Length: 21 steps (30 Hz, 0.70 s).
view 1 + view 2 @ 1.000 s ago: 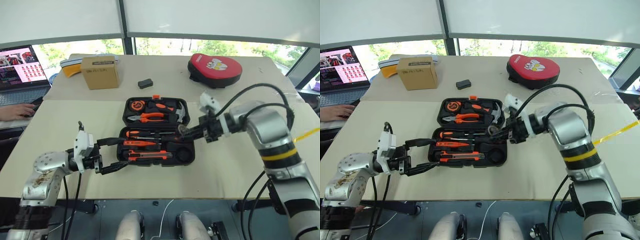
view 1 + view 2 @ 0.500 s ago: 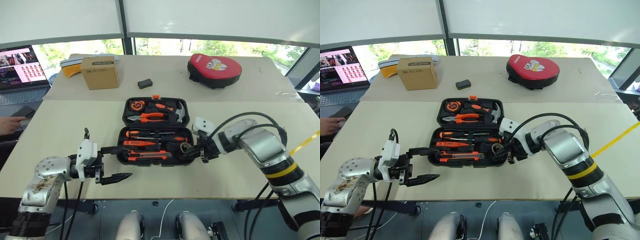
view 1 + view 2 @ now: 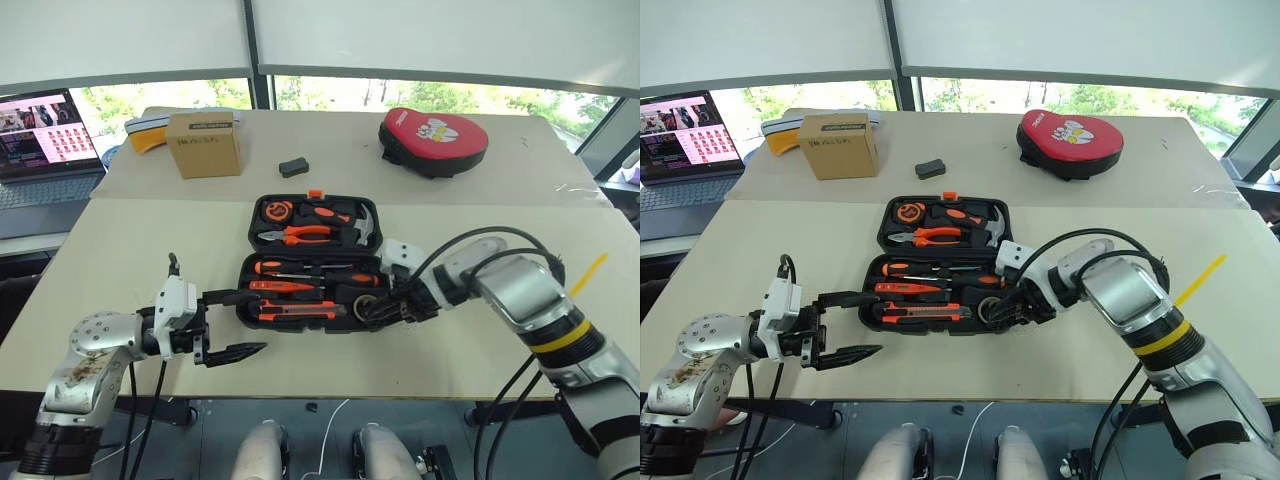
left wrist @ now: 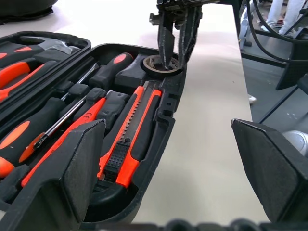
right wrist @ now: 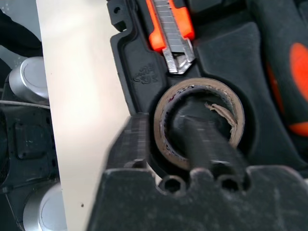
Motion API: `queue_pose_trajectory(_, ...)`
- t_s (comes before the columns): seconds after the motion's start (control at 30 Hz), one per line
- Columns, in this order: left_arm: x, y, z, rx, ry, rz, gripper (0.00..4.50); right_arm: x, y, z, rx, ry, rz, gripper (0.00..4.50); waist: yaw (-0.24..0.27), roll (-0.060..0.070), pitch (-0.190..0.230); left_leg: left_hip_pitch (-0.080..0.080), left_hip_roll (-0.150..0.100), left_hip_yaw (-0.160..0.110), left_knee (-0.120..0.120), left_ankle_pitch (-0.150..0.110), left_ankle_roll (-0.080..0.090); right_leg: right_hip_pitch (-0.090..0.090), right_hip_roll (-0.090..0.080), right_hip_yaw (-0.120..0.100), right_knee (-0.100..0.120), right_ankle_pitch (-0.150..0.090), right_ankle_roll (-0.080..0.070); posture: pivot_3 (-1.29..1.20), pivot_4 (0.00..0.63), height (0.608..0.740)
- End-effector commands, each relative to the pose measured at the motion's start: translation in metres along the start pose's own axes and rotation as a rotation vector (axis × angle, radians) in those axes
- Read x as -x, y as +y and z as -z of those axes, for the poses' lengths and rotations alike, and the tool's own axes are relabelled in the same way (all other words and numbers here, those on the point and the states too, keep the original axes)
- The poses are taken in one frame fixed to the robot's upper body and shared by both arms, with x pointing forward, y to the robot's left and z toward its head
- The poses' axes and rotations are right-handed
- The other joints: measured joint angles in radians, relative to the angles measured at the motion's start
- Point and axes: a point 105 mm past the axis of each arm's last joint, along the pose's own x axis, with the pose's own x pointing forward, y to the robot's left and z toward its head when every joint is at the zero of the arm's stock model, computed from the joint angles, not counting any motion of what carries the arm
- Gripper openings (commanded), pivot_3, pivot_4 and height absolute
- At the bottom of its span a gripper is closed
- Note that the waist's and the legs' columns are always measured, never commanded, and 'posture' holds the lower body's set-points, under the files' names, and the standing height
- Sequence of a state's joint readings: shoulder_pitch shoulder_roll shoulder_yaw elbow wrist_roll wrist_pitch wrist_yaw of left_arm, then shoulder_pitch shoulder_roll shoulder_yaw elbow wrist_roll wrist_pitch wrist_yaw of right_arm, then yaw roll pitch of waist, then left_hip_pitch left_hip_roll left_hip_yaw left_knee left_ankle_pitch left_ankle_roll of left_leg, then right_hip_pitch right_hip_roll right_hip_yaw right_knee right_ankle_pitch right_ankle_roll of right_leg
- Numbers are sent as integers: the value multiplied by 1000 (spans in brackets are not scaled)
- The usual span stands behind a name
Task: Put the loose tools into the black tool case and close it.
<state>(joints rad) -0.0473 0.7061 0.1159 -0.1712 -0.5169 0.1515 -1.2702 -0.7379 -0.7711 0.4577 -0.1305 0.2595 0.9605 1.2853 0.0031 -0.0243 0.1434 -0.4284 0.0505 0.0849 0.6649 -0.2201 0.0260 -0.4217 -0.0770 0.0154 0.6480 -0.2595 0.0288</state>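
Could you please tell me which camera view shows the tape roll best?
The right wrist view: the tape roll sits in its round slot of the tool case, with one finger of the right hand inside its ring. The left wrist view shows it farther off; the eye views barely show it.

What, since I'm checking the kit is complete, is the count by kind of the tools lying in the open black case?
long screwdrivers: 2
tester screwdriver: 1
utility knife: 1
tape roll: 1
pliers: 1
hammer: 1
tape measure: 1
Total: 8
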Motion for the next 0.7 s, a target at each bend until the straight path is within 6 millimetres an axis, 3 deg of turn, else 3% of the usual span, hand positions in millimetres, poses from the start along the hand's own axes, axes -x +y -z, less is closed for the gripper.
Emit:
queue_pose_trajectory(0.03,2,2,-10,-34,-17,-34,4500,13,12,-13,74,-33,-66,2909,0,0,0,0,0,0,0,0,0,0,0,0,0,0,0,0,150,740)
queue_pose_trajectory(0.13,5,10,-13,-12,-22,-96,4500,28,19,-20,99,-100,-131,4002,-1,0,0,0,0,0,0,0,0,0,0,0,0,0,0,0,150,740)
queue_pose_trajectory(0.23,10,21,-14,34,-21,-164,4500,46,13,-31,127,-245,-112,4002,0,0,0,0,0,-1,0,0,0,0,0,0,0,0,0,0,150,740)
queue_pose_trajectory(0.37,21,47,-13,72,7,-319,3481,69,-16,-28,195,-369,46,4042,3,-1,0,1,0,-1,0,0,0,1,0,0,0,0,0,0,150,740)
queue_pose_trajectory(0.47,29,88,-9,115,25,-533,2329,75,-64,-13,216,-409,343,3363,8,-2,0,3,-1,0,0,0,0,3,0,0,0,0,0,0,150,740)
queue_pose_trajectory(0.53,28,105,-4,166,21,-612,1641,70,-83,-6,248,-400,456,2675,7,-3,0,3,-1,3,2,0,0,4,1,-1,1,0,0,0,150,740)
queue_pose_trajectory(0.6,21,121,4,187,27,-671,954,59,-96,3,275,-375,522,1980,6,-3,0,3,-1,4,2,0,0,4,0,0,1,0,0,0,150,740)
queue_pose_trajectory(0.67,7,126,9,172,50,-658,174,47,-105,8,290,-353,553,1286,4,-4,0,2,-1,4,2,1,-1,3,1,0,1,0,0,0,150,740)
queue_pose_trajectory(0.7,0,127,11,171,58,-647,0,41,-107,9,297,-350,551,939,1,-4,0,2,-1,5,2,1,-1,3,0,0,1,0,0,0,150,740)
